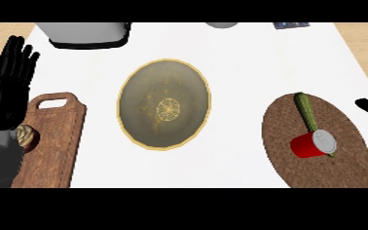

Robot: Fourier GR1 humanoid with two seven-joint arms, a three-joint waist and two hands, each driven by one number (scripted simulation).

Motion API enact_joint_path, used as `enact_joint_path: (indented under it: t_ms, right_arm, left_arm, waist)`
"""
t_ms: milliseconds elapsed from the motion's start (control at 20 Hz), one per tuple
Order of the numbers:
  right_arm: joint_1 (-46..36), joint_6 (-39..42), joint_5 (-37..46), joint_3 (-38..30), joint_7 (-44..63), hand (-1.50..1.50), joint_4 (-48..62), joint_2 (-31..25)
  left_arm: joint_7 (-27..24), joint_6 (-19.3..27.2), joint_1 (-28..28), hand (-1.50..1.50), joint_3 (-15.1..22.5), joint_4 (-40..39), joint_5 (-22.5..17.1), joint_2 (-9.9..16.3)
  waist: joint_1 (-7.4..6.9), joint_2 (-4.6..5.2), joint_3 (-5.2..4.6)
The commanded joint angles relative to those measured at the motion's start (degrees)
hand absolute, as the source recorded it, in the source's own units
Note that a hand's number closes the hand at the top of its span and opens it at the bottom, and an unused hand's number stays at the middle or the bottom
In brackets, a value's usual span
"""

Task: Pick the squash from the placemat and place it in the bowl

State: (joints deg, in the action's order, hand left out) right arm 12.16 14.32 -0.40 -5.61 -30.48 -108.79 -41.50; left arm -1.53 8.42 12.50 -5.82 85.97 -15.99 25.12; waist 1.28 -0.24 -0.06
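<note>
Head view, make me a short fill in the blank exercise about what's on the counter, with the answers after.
1. The green squash lies on the round brown ____.
2. The red can lies on its side, touching the ____.
3. The gold-rimmed bowl sits between the placemat and the wooden ____ board.
4. The left hand rests with fingers up at the view's ____ edge.

Answers: placemat; squash; cutting; left

kitchen: white counter [237,78], wooden cutting board [54,141], bowl [164,104], placemat [316,143], red can [313,144].
</note>
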Motion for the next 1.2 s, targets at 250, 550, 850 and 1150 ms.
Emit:
enact_joint_path:
  t_ms: [250, 550, 850, 1150]
  right_arm:
    - [2.6, 13.1, 3.5, -12.6, 7.8, -1.5, 0.4, -21.1]
    - [2.5, 19.2, 11.4, -11.0, 5.7, -1.5, 2.5, -26.5]
    - [-3.8, 20.8, 18.7, -6.7, 3.9, -1.5, 9.3, -22.5]
    - [-5.4, 20.4, 25.6, -2.9, 6.3, -1.5, 8.1, -13.9]
  left_arm:
    - [0.5, -1.2, 0.8, 0.0, -0.8, -0.5, -0.3, 0.6]
    - [-1.8, -3.7, -2.4, 0.0, -1.4, 0.6, -0.7, 0.3]
    - [2.8, -1.2, 0.7, 0.0, -0.9, 2.9, 1.4, -1.2]
    - [-1.6, -4.1, -1.5, 0.0, -3.0, -0.2, 2.5, -2.0]
  waist:
    - [-0.01, 0.14, -0.05]
    - [-1.53, 0.27, 0.04]
    - [-1.92, 0.35, 0.1]
    - [-1.31, 0.24, 0.06]
